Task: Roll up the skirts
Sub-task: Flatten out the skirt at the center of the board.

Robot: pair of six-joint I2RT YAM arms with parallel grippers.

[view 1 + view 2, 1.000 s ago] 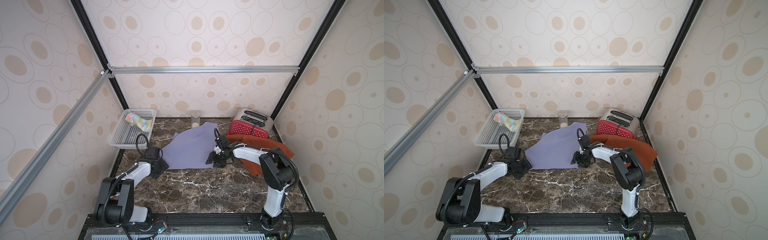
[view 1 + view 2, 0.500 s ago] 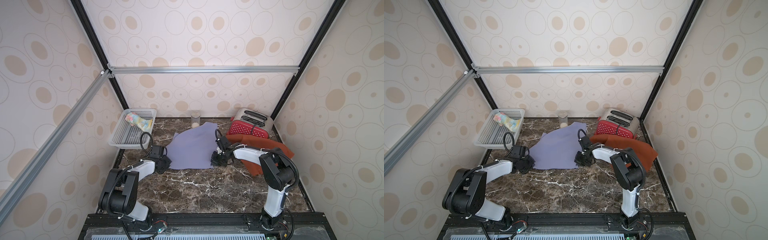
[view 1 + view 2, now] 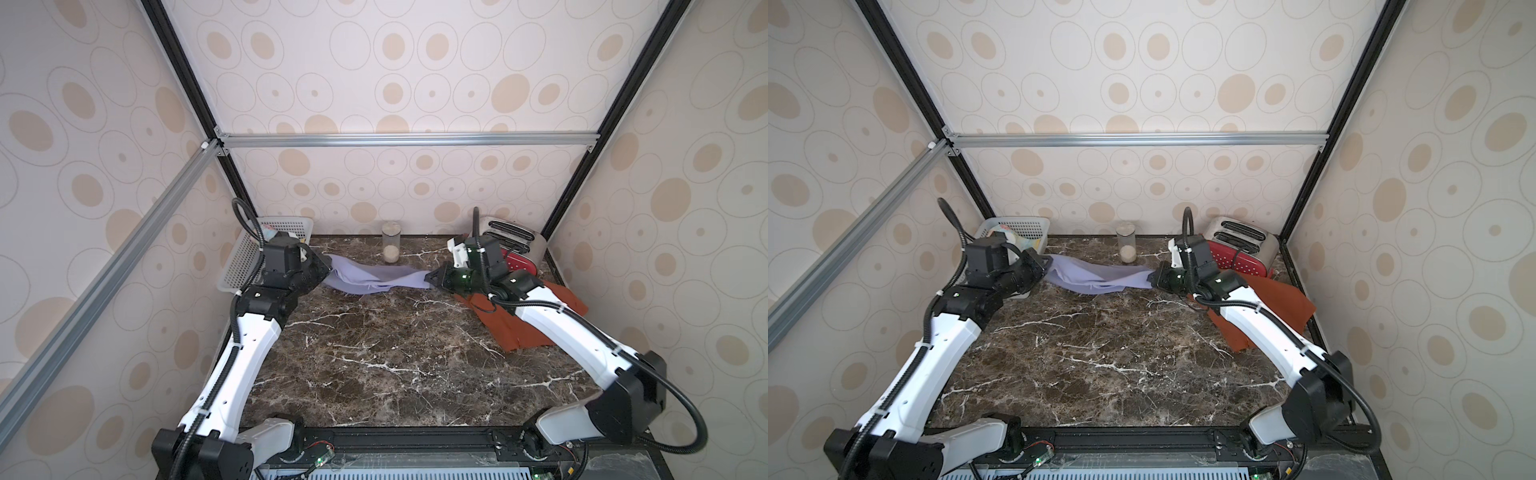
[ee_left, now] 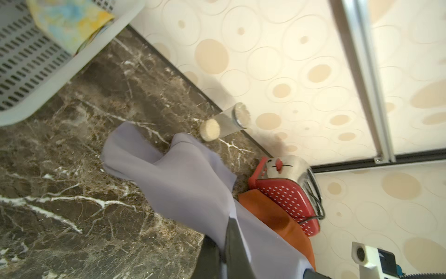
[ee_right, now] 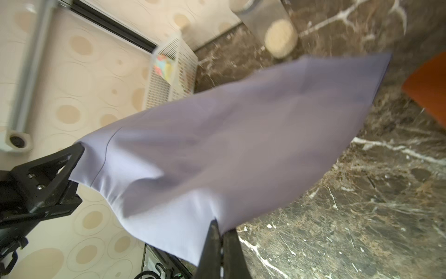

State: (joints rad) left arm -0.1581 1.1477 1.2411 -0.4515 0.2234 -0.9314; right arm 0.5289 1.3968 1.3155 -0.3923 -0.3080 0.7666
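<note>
The lavender skirt hangs stretched between my two grippers above the back of the marble table, sagging in the middle. My left gripper is shut on its left end, beside the basket. On its right end my right gripper is shut too. The rust-orange skirt lies flat at the right, partly under my right arm. The floral skirt sits rolled in the white basket.
A red and steel toaster stands at the back right, touching the orange skirt. A glass jar stands against the back wall, just behind the hanging cloth. Walls close in on three sides.
Both grippers went from open to shut on the lavender skirt's near corners. They lifted it off the table and toward the back. It now hangs between them instead of lying flat.
</note>
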